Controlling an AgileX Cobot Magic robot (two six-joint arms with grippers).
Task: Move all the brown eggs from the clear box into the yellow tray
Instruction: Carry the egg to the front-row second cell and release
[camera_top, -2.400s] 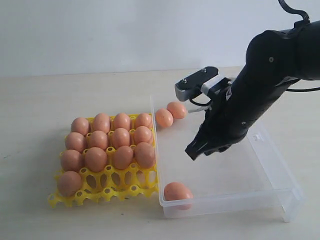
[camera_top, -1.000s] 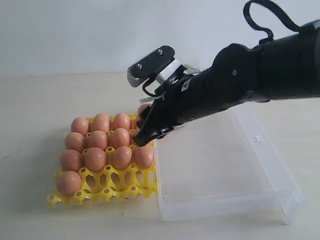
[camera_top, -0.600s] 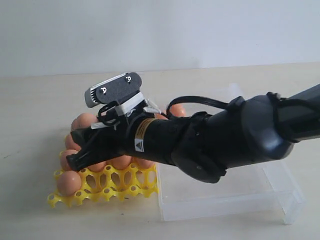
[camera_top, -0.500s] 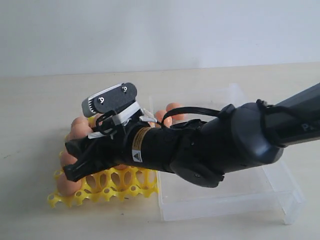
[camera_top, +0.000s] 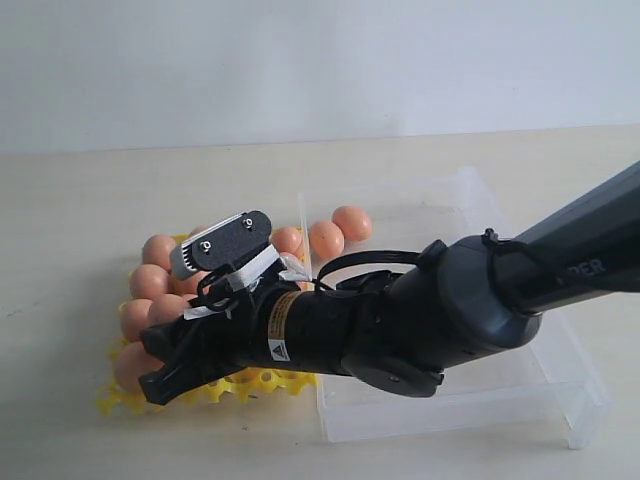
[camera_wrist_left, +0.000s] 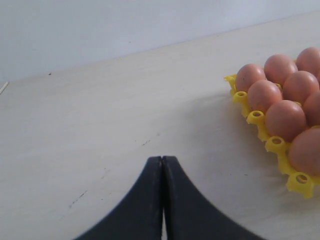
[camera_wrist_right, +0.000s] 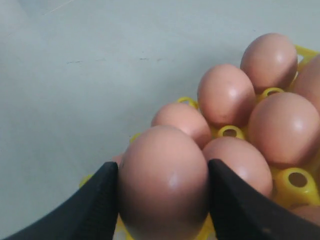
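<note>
Brown eggs (camera_top: 148, 282): most sit in the cups of the yellow tray (camera_top: 243, 381). The far and left cups show filled in the exterior view, while the arm hides the tray's middle.
Held egg (camera_wrist_right: 164, 185): clamped between the two black fingers of the right gripper (camera_top: 160, 368), low over the near left part of the tray. It is close in front of the seated eggs, and whether it rests in a cup cannot be told.
Eggs outside the tray (camera_top: 327, 238): two, side by side and touching, inside the clear box (camera_top: 575, 405), just beyond the tray's far right corner.
Clear box: on the table (camera_wrist_left: 100, 115), just beside the tray's right edge as the exterior view shows it.
Right gripper: jaws spread wide around the held egg, with one finger (camera_wrist_right: 95, 210) against each side of it. The gripper points down toward the tray's near left corner.
Right arm (camera_top: 450, 320): reaches across the clear box and over the tray from the tray's right side.
Left gripper (camera_wrist_left: 162, 162): fingers pressed together with nothing between them, over bare table and apart from the tray. Several rows of the tray's eggs show in its wrist view, and the gripper does not show in the exterior view.
Table: pale surface with faint marks, under both the tray and the box.
</note>
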